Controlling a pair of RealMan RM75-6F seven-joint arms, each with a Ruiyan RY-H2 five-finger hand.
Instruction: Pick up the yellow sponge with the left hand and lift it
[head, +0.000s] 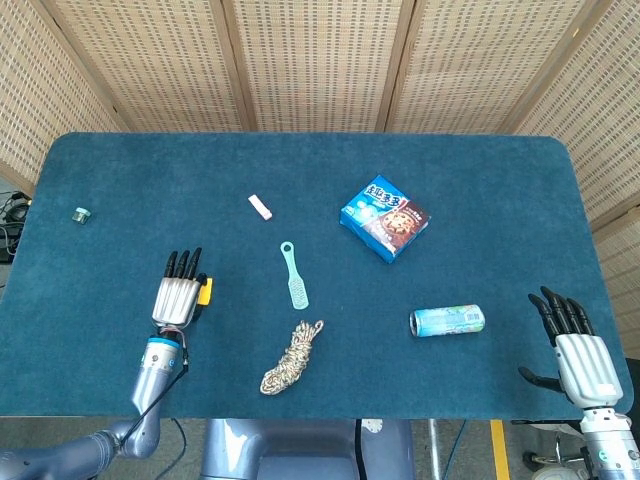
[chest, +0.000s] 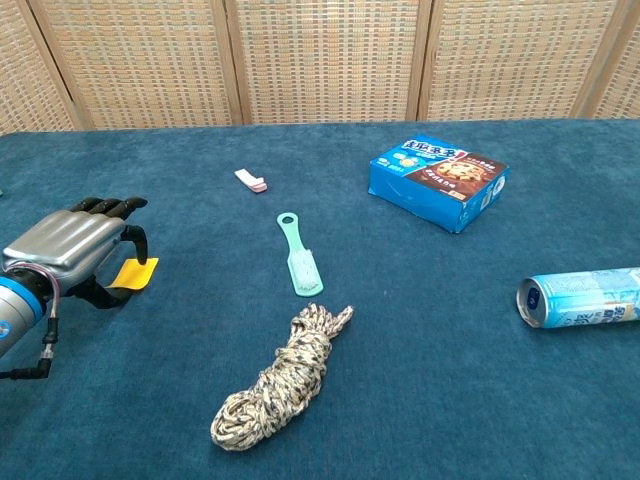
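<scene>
- The yellow sponge (chest: 134, 272) was found flat on the table (head: 480, 190), well apart from the green brush (head: 295, 276), on the brush's left-arm side.
- The left hand (chest: 68, 247) was poised over the sponge's near edge, fingers curved and apart, nothing gripped; contact could not be told.
- From the hand, the sponge lay right beside the thumb, toward the brush.
- The right hand (head: 578, 352) was seen far to the right of the can (head: 447, 320), spread wide and empty; the left was judged much nearer.
- Counted: one sponge, one brush, one rope coil (head: 291, 356), one can, one biscuit box (head: 385, 217).
</scene>
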